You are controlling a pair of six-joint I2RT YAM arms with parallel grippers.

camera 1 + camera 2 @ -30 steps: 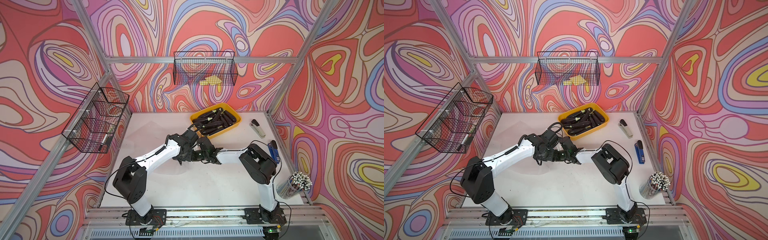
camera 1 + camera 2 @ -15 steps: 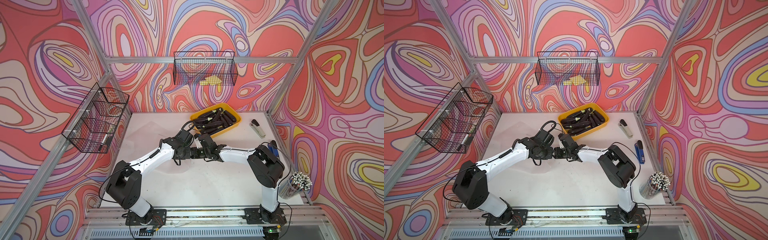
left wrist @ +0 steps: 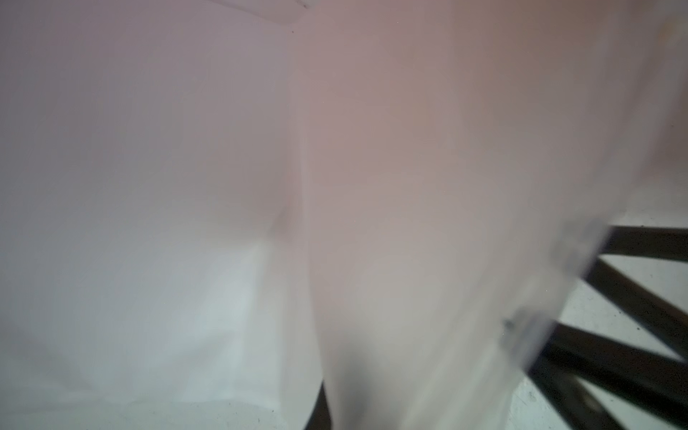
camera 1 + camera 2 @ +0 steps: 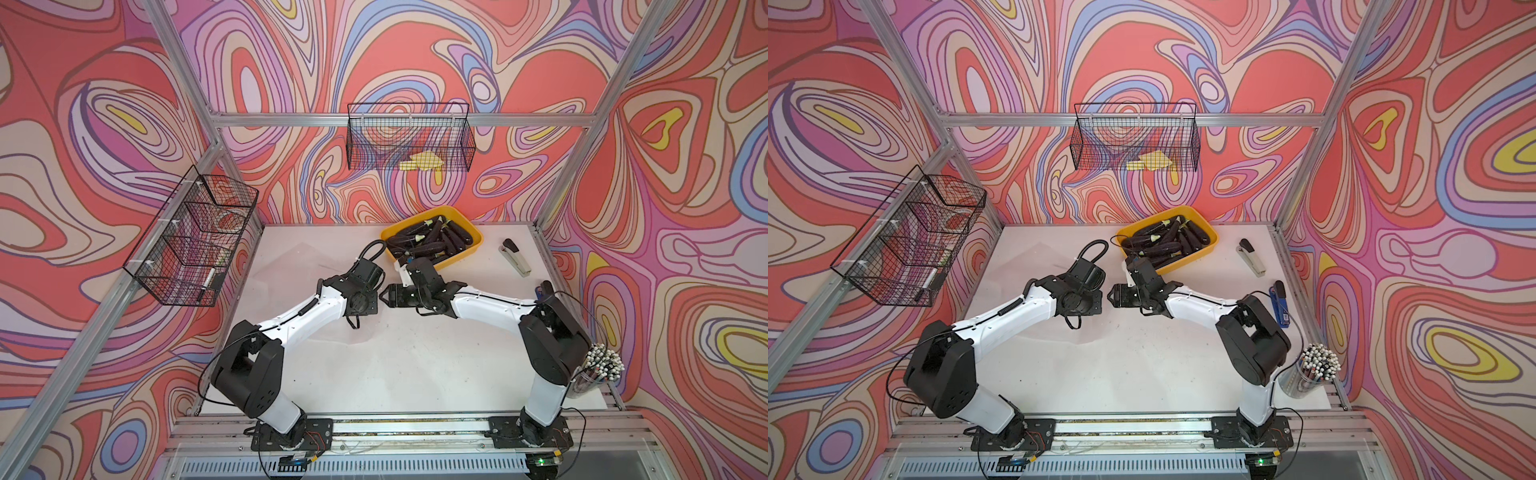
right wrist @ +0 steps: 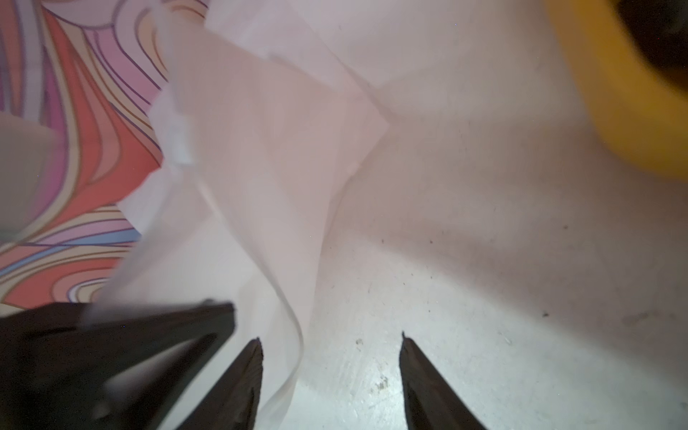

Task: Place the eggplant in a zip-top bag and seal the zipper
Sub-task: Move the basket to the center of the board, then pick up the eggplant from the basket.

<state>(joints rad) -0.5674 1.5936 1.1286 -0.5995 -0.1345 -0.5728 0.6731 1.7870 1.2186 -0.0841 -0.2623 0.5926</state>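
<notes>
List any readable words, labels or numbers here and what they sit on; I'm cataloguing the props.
None can be read.
The white label on the blue tool is too small to read.
The yellow notes in the wire basket show no writing.

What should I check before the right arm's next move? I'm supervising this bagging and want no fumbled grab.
1. Is the left gripper shut on the zip-top bag: ok.
2. Is the right gripper open, jaws apart: ok.
3. Bag edge between the right jaws: ok, close to one finger in the right wrist view.
4. Bag mouth open: cannot tell, the plastic is blurred.
5. Eggplant in the bag: not ok; the eggplants lie in the yellow bin.
</notes>
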